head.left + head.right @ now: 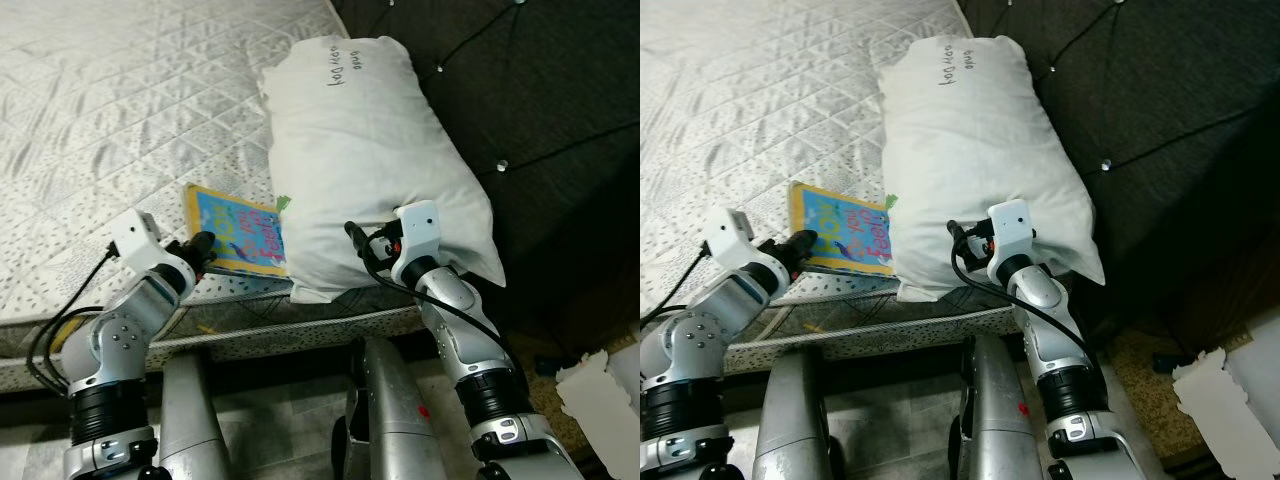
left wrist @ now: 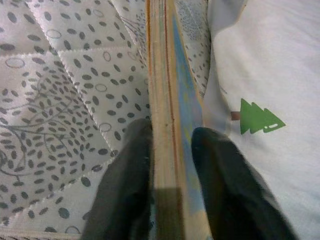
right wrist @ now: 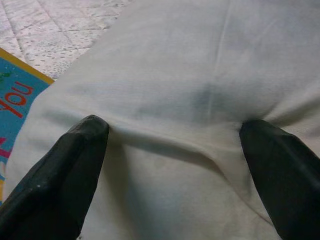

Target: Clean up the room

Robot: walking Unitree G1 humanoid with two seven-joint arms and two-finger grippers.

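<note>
Left pincer is squeezing the book edge at lower left; right pincer, wide open, is pressing the pillow.

Place: a bedroom in a home.
Bed: a bare quilted mattress with a grey leaf-and-dot print and no sheet, its piped edge seen from above.
Bedding: a white pillow with handwriting on its case, lying at the mattress edge.
Headboard: a dark tufted upholstered panel with shiny buttons, just beside the pillow.
Household item: a colourful children's book lying on the mattress, touching the pillow.
Floor: a patterned surface below the bed, with torn white paper on it.
</note>
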